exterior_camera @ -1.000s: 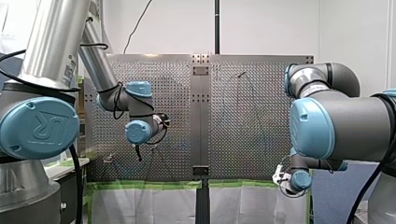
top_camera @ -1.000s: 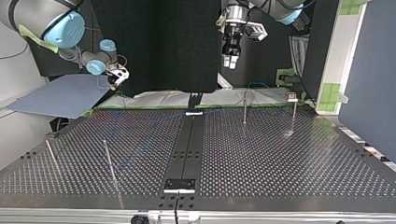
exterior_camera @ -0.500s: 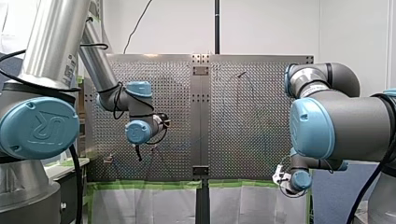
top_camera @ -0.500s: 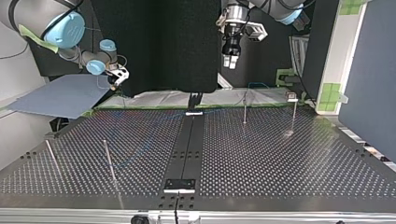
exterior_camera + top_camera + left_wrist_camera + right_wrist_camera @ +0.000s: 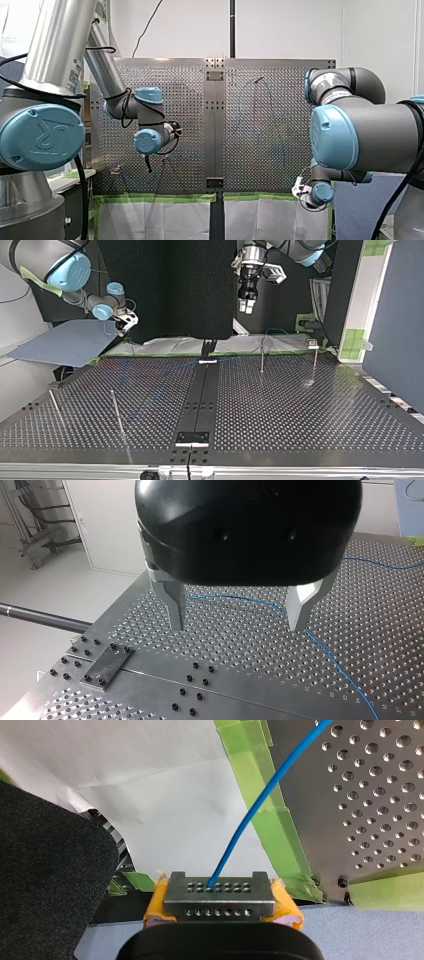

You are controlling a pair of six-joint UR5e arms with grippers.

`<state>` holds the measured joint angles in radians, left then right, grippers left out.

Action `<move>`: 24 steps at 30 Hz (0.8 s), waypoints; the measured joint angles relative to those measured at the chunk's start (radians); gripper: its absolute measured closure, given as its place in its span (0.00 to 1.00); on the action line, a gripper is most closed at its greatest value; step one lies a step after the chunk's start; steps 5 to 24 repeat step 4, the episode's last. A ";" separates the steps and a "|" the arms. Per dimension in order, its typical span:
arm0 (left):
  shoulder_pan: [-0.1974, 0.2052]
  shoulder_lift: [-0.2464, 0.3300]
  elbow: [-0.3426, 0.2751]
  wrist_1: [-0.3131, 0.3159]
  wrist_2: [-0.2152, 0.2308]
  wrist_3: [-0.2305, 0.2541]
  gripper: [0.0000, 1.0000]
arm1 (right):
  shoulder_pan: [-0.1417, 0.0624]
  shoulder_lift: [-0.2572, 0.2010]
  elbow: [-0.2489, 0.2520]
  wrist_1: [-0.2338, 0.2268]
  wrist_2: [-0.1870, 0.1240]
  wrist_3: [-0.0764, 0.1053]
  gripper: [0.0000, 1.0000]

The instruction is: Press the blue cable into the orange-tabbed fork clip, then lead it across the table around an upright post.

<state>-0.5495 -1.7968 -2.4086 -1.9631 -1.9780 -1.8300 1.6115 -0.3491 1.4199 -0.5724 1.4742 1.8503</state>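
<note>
**One gripper holds a metal block, one hangs open**

My right gripper [image 5: 219,892] holds a metal block on the blue cable [image 5: 260,805] between its yellow pads, just past the edge of the table [image 5: 380,795]. The cable lies across the table. My left gripper [image 5: 237,625] hangs above it, fingers [image 5: 175,605] spread wide, holding nothing.

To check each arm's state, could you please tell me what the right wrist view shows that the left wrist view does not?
Only the right wrist view: my right gripper, yellow-padded, holding a metal block on the blue cable, with green tape edging the table. Only the left wrist view: my left gripper, metal fingers open and empty above the table, and a dark plate bolted down. Both: the blue cable and the perforated table.
</note>
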 joint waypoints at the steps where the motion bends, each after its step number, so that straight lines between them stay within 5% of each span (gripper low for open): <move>1: 0.000 0.000 0.000 0.000 0.000 0.000 0.01 | 0.000 0.000 0.000 0.000 0.000 0.000 1.00; 24: 0.000 0.000 0.000 0.000 0.000 0.000 0.01 | 0.000 0.000 0.000 0.000 0.000 0.000 1.00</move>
